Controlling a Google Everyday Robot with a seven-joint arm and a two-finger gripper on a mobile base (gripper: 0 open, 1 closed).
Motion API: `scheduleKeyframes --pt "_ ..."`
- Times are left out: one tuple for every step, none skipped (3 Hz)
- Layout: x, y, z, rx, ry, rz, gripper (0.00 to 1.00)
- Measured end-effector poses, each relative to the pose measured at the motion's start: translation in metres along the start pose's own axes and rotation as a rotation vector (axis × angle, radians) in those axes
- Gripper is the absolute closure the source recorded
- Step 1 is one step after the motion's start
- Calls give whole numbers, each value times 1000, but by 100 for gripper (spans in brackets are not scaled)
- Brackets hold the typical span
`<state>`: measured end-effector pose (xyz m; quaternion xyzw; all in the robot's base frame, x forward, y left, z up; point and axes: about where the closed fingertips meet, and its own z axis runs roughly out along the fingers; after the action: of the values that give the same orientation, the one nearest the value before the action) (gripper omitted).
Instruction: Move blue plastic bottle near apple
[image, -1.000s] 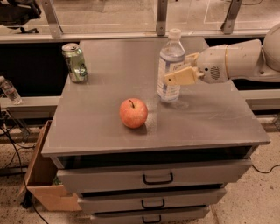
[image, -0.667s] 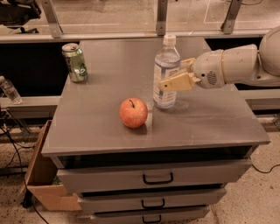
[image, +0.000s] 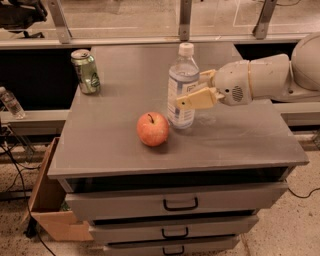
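The blue plastic bottle (image: 182, 89), clear with a white cap and a pale label, stands upright on the grey cabinet top (image: 240, 135). It is just to the right of the red-orange apple (image: 153, 129) and almost touches it. My gripper (image: 192, 91) reaches in from the right. Its cream fingers (image: 199, 99) are opening around the bottle's middle, one in front and one behind.
A green drink can (image: 86, 71) stands at the top's back left corner. A small clear bottle (image: 11, 102) sits on a lower shelf at the far left. Closed drawers (image: 180, 204) are below the top, and a cardboard box (image: 50, 215) is on the floor at the left.
My gripper has carried the bottle leftward and slightly forward. The bottle now stands close beside the apple. The apple and the can have not moved.
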<state>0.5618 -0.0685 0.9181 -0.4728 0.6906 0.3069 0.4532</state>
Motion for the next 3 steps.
scheduleKeyframes --pt "3 5 3 -8 -13 2 62" --pt "10 6 2 -2 -20 12 39" --pt "16 7 2 1 -26 27 16"
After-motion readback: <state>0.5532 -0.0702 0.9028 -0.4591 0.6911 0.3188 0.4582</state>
